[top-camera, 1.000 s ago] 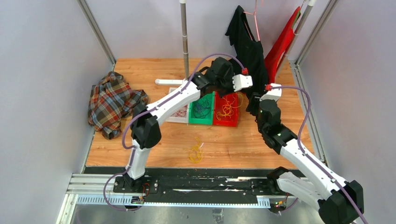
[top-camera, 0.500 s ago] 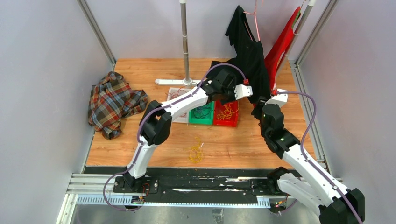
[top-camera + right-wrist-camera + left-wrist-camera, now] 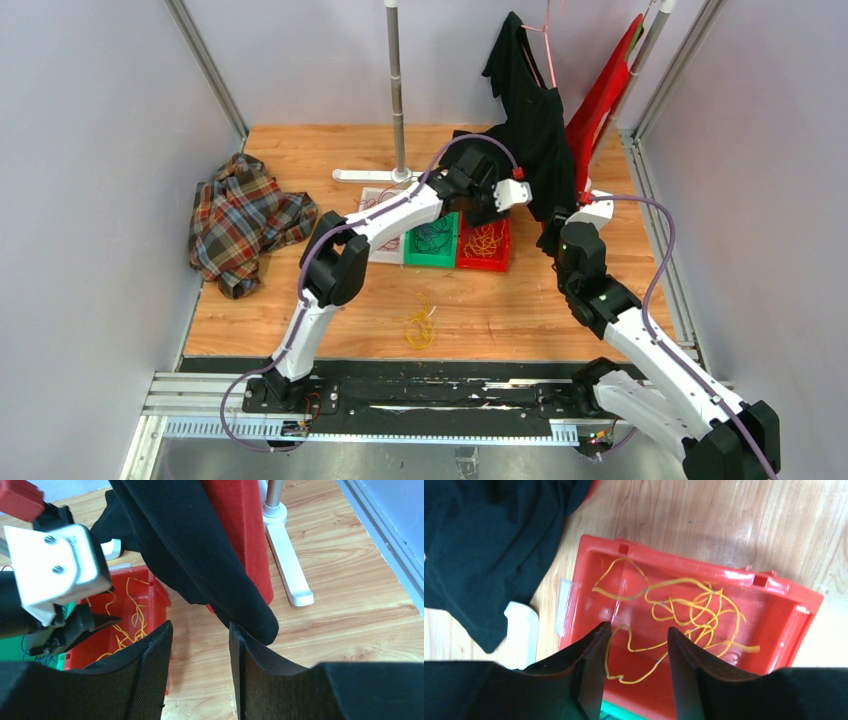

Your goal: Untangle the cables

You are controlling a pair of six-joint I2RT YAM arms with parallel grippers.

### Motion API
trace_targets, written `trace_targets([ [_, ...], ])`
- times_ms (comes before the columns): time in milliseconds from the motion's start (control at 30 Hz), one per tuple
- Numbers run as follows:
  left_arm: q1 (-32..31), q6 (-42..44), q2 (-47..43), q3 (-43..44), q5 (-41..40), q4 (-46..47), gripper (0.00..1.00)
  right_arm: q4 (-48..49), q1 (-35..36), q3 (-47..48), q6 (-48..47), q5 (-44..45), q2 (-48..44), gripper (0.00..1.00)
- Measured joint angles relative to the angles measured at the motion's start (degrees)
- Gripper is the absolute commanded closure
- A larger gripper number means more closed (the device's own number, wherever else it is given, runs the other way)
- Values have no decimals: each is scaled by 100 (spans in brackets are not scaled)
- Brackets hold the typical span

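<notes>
Yellow cables point(image 3: 701, 615) lie curled in the red bin point(image 3: 704, 570). My left gripper point(image 3: 638, 628) hangs open just above that bin, and one yellow strand lies loose in the bin below the gap between its jaws. From above, the left gripper point(image 3: 492, 208) sits over the red bin point(image 3: 480, 262). Dark blue cables point(image 3: 432, 236) fill the green bin, and dark red ones point(image 3: 385, 240) lie in the clear bin. A loose yellow bunch point(image 3: 420, 328) rests on the table in front. My right gripper point(image 3: 200, 626) is open and empty over bare wood, just right of the red bin.
A black garment point(image 3: 210, 555) hangs right beside my right gripper's far finger, with a red garment point(image 3: 605, 95) behind it. A plaid shirt point(image 3: 240, 220) is heaped at the left. A stand pole point(image 3: 397, 90) with a white foot point(image 3: 365, 176) rises behind the bins.
My left gripper dropped down and a little left over the red bin and opened from shut. My right arm barely moved and its jaws narrowed slightly.
</notes>
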Motion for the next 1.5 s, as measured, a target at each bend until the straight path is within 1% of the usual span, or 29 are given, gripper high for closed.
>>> trace_targets([
  [133, 133, 28, -223, 4, 247, -391, 28, 0, 0, 0, 26, -85, 2, 55],
  [167, 155, 61, -282, 4, 343, -492, 25, 0, 0, 0, 26, -98, 2, 55],
  [267, 162, 109, -485, 7, 658, -776, 21, 0, 0, 0, 26, -114, 2, 55],
  [333, 149, 118, -575, 15, 820, -901, 12, 0, 0, 0, 26, -129, 0, 55],
  [400, 146, 111, -597, 136, 992, -1051, 6, 0, 0, 0, 26, -142, 2, 53],
  [533, 177, -59, -595, 595, 1279, -1432, 1, 15, -4, 0, 26, -234, 52, 49],
  [633, 308, -372, -625, 986, 1460, -1589, 2, 72, -9, 0, 33, -365, 210, 49],
  [767, 739, -654, -953, 955, 1646, -1952, 2, 203, -9, 4, 85, -737, 654, 50],
  [833, 1054, -734, -1362, 610, 1687, -2131, 2, 216, 0, 33, 131, -997, 938, 49],
  [900, 1388, -765, -1950, 68, 1635, -2345, 2, 260, 90, 50, 153, -1180, 1193, 45],
  [967, 1639, -758, -2490, -356, 1473, -2538, 2, 304, 372, 68, 149, -1274, 1401, 42],
  [1033, 1827, -741, -3130, -892, 1272, -2662, 2, 356, 863, 98, 136, -1344, 1550, 39],
  [1167, 2144, -728, -4249, -1978, 1106, -2872, 2, 544, 2087, 114, 129, -1626, 1825, 35],
  [1200, 2225, -730, -4299, -2028, 1093, -2898, 2, 579, 2275, 114, 131, -1687, 1899, 35],
  [1267, 2406, -730, -4586, -2382, 1045, -2907, 2, 695, 2715, 122, 153, -1838, 2153, 35],
  [1333, 2553, -728, -4839, -2745, 994, -2944, 2, 765, 3005, 157, 190, -2017, 2483, 36],
  [1500, 2608, -732, -5346, -3314, 901, -2953, 2, 866, 3281, 544, 328, -2382, 3482, 43],
])
